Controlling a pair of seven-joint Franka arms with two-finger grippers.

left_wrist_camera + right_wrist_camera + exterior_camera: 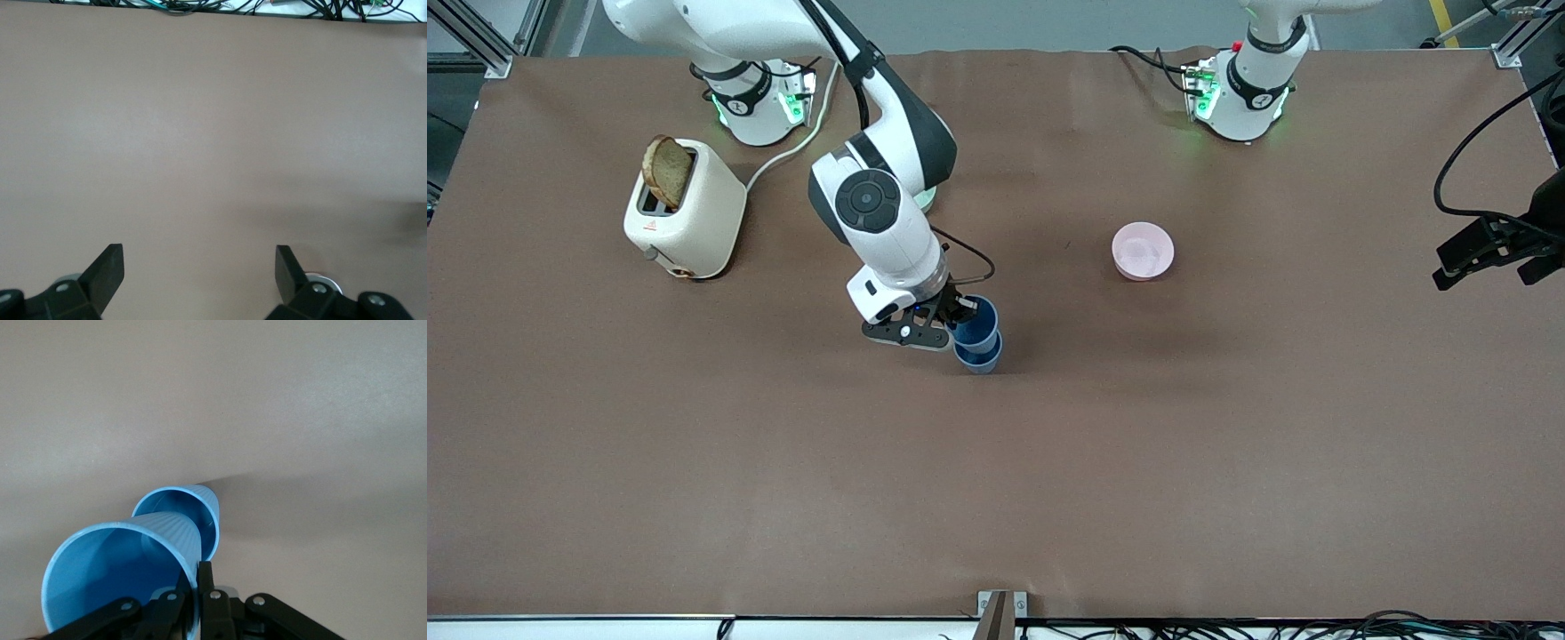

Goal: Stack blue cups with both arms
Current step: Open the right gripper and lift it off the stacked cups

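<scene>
My right gripper (959, 322) is shut on the rim of a blue cup (978, 318), one finger inside and one outside. It holds that cup tilted, with its lower end at the mouth of the second blue cup (980, 356), which stands upright mid-table. The right wrist view shows the held cup (120, 573), the other cup (197, 510) below it and my gripper (199, 577) on the rim. My left gripper (1489, 258) waits at the left arm's end of the table. It is open and empty, with bare table below it in the left wrist view (199, 270).
A cream toaster (685, 213) with a slice of bread (667, 171) stands near the right arm's base, its cord running to that base. A pink bowl (1143, 252) sits toward the left arm's end from the cups. A mint-green edge (927, 201) peeks out under the right arm.
</scene>
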